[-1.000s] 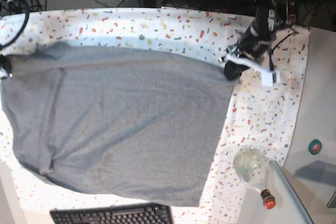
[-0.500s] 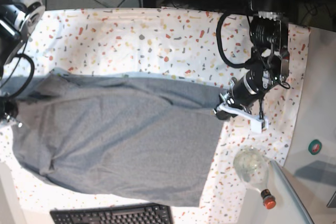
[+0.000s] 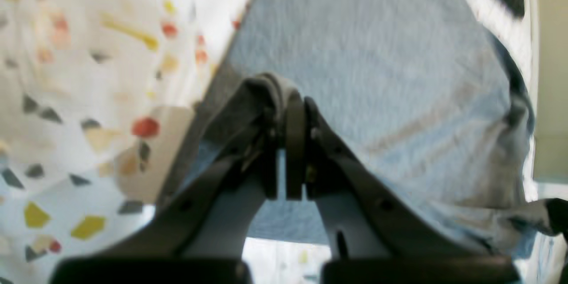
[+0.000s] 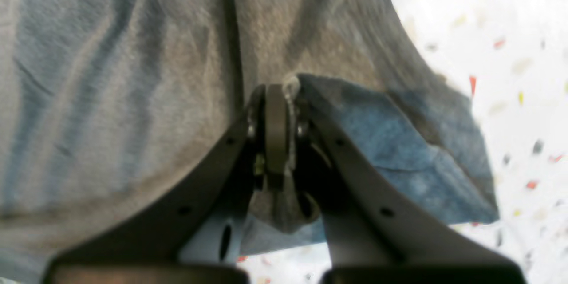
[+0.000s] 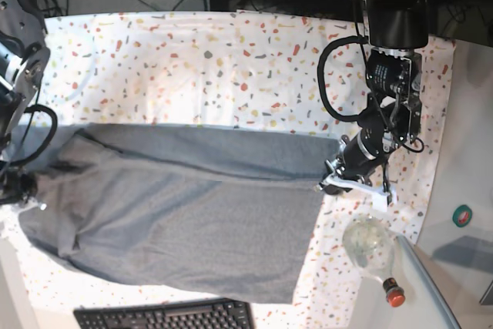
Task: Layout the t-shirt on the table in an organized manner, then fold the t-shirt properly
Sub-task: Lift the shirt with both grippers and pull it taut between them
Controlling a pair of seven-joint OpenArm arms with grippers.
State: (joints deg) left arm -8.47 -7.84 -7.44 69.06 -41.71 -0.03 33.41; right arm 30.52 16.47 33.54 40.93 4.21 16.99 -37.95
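Black keyboard point(image 5: 166, 316) at the near edge, partly cut off; clear bottle with red cap point(image 5: 373, 252) lying at the near right corner of the tabletop point(image 5: 231, 59). Grey t-shirt point(image 5: 177, 221) spread across the near half of the tabletop, long axis running left-right in the base view. Since a second ago the far edge has been carried toward the near side: it was close to the far strip of cloth, now a folded band lies over the body and much more speckled tabletop is bare behind it. Left gripper point(image 5: 333, 179) has come down with that edge, jaws closed on the t-shirt's far-right corner; right gripper point(image 5: 17, 190) at the left frame edge, barely visible in base. Wrist views settle the grips: left gripper point(image 3: 288, 111) jaws pinch a bunched grey fold, right gripper point(image 4: 277, 97) jaws pinch a hem edge with fabric hanging through below. Base alone shows the overall layout. Cables and dark equipment beyond the far edge.
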